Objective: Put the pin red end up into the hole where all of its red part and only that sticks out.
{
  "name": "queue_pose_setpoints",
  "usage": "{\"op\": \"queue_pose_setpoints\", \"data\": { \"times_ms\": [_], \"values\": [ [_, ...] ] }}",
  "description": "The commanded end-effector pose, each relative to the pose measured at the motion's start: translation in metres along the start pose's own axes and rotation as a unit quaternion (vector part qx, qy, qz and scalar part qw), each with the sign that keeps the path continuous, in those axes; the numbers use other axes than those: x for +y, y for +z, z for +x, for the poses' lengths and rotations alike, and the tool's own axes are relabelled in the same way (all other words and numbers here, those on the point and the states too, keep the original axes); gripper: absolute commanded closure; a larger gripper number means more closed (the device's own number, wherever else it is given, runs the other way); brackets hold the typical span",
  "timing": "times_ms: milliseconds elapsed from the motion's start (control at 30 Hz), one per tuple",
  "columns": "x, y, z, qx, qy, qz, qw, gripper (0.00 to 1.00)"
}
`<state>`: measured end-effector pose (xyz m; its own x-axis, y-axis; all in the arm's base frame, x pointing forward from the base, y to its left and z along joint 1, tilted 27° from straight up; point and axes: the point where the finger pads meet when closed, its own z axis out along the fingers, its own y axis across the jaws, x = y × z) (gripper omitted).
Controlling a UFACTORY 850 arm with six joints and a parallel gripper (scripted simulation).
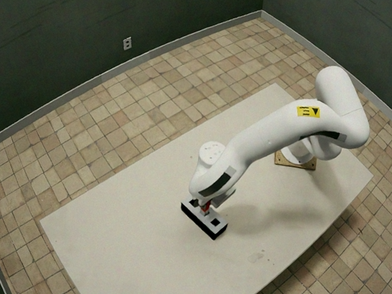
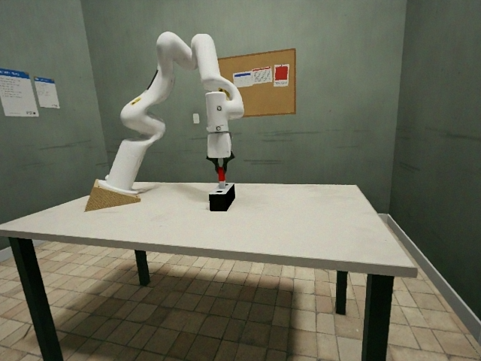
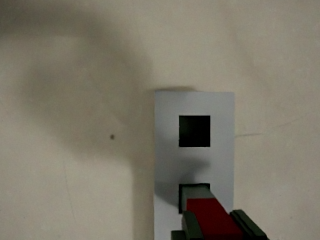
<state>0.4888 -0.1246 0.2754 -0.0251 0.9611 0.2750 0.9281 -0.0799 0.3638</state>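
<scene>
Gripper (image 1: 204,205) (image 2: 221,169) (image 3: 210,233) is closed on the red end of the pin (image 1: 206,210) (image 2: 222,177) (image 3: 212,215), whose grey part stands at the middle hole of the block (image 1: 221,223) (image 2: 218,201) (image 3: 169,150) below it, so it should keep the pin upright and lower gently, watching how much grey remains outside.

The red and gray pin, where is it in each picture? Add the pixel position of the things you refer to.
Top: below center, at the block's middle hole, under the arm.
Exterior: near the middle, upright between the gripper and the block.
Wrist: bottom edge, right of center.
Shared landmark: the block (image 1: 210,222) (image 2: 218,201) (image 3: 167,150), with its pin (image 2: 221,174) (image 3: 211,215).
</scene>
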Motion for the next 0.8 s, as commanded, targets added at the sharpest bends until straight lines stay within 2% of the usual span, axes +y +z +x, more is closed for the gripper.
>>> {"op": "queue_pose_setpoints", "data": {
  "times_ms": [0,767],
  "values": [
    [0.0008,-0.0006,-0.0002,0.0,0.0,-0.001,1.0,1.0],
    [0.0008,0.0034,0.001,0.0,0.0,-0.001,1.0,1.0]
  ]
}}
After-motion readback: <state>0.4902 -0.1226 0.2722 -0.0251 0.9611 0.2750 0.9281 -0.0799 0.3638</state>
